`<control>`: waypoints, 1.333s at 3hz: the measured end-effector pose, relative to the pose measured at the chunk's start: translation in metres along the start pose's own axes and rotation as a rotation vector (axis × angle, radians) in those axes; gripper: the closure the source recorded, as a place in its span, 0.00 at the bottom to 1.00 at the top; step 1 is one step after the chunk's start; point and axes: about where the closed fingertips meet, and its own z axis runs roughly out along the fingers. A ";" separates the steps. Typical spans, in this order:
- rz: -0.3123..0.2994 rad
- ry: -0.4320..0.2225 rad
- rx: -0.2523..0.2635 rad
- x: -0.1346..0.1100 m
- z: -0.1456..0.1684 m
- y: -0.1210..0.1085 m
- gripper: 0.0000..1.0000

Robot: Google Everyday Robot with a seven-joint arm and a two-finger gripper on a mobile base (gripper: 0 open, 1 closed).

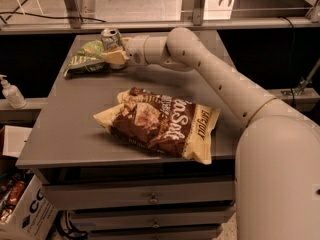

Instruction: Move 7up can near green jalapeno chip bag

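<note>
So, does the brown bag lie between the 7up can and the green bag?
No, the hand holds the 7up can right beside the green bag, behind the brown bag.

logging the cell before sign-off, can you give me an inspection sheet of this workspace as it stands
surface: grey table, with drawers beneath it
job's things: 7up can at the back left of the table, right beside the green jalapeno chip bag; cannot tell if they touch
clutter: large brown chip bag lying flat near the front middle
grippers: hand at the back left, shut on the can's lower part
cables: black cable on the floor behind the table
surroundings: pump bottle on a ledge at the left, cardboard box on the floor at the front left
</note>
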 end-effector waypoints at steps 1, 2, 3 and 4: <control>0.017 0.024 -0.005 0.007 0.003 0.000 0.81; 0.018 0.024 -0.005 0.004 0.002 0.000 0.59; 0.018 0.024 -0.005 0.002 0.002 0.000 0.35; 0.018 0.024 -0.005 0.002 0.002 0.000 0.12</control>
